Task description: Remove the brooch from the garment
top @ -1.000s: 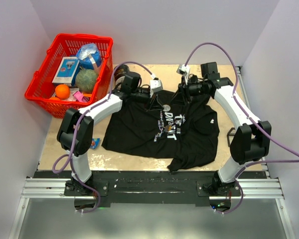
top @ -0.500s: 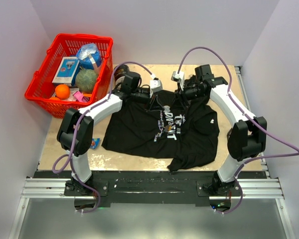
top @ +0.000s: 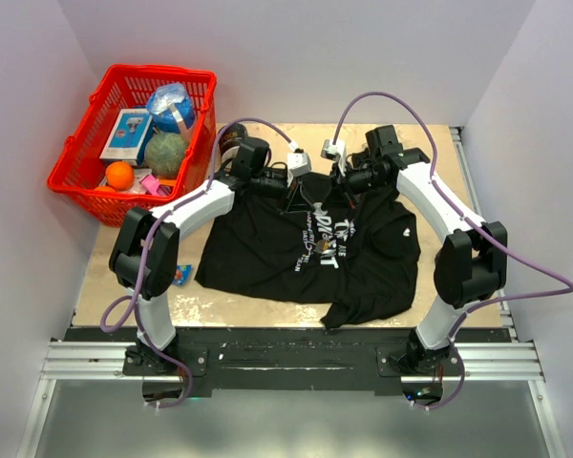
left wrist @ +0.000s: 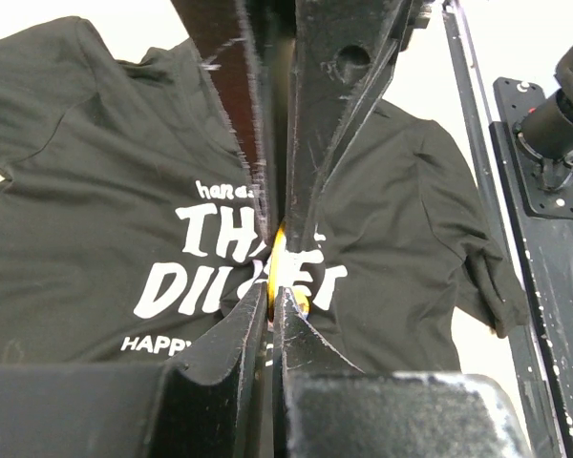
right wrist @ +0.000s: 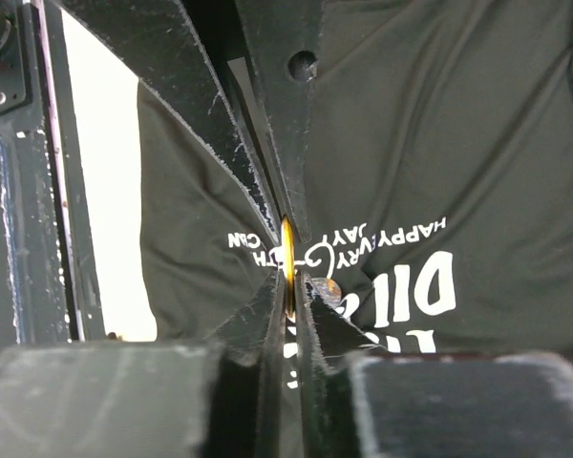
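Gold brooch sits pinched edge-on in the closed right gripper, and the left gripper is clamped on it too, black garment spread right underneath both grippers.

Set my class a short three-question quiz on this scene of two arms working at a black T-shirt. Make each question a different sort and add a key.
1. True or false: the black short-sleeved T-shirt lies inside the red plastic basket.
2. Multiple choice: the left gripper is A) wide open, B) shut on the thin gold-coloured brooch, C) out of view.
3. Short answer: what does the right gripper pinch edge-on?
Key: 1 false; 2 B; 3 the brooch.
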`<state>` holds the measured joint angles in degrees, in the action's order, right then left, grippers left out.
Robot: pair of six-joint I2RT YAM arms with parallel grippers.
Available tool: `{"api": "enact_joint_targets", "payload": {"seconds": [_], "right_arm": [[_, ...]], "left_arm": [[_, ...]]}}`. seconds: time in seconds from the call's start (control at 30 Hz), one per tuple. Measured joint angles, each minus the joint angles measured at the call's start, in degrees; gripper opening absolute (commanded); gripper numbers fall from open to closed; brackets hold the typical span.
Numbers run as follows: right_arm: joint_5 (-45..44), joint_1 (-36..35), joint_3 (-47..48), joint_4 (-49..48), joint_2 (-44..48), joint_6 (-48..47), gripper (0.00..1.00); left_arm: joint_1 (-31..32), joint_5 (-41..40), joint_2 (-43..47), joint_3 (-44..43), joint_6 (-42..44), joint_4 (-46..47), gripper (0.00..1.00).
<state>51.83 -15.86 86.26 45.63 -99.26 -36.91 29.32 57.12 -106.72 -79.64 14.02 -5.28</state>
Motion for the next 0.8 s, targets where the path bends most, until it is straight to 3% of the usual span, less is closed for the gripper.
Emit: {"api": "enact_joint_targets", "payload": {"seconds": [0.03, 0.17, 0.27, 0.37, 0.5, 0.67, 0.8], "right_arm": [[-0.02, 0.00, 0.00, 0.02, -0.02, 0.04, 0.02], [-0.81, -0.02, 0.00, 0.02, -0.02, -0.31, 0.00], [-3.61, 0.22, -0.13, 1.07, 0.20, -1.68, 0.00], [-7.32, 1.68, -1.86, 3.08, 2.14, -3.98, 0.00], [-13.07, 9.68, -4.02, 9.79, 8.35, -8.52, 0.00], [-24.39, 25.27, -9.35, 16.90, 21.70, -18.18, 0.00], [-33.38, 28.17, -17.88, 21.70, 31.61, -25.57, 0.00]], "left_arm": [[0.00, -0.28, 0.00, 0.00, -0.11, 0.04, 0.02], [0.00, -1.16, 0.00, 0.00, -1.22, 0.26, 0.29], [-0.22, -2.23, 0.00, 0.00, -2.45, 1.03, 0.42], [-0.85, -3.93, 0.00, 0.00, -3.06, 1.16, 0.48], [-1.55, -6.60, -0.04, 0.00, -2.69, 0.15, 0.50], [-1.70, -8.79, -0.57, 0.00, -2.34, -0.33, 0.51], [-1.70, -9.68, -1.25, 0.00, -2.38, -0.31, 0.51]]}}
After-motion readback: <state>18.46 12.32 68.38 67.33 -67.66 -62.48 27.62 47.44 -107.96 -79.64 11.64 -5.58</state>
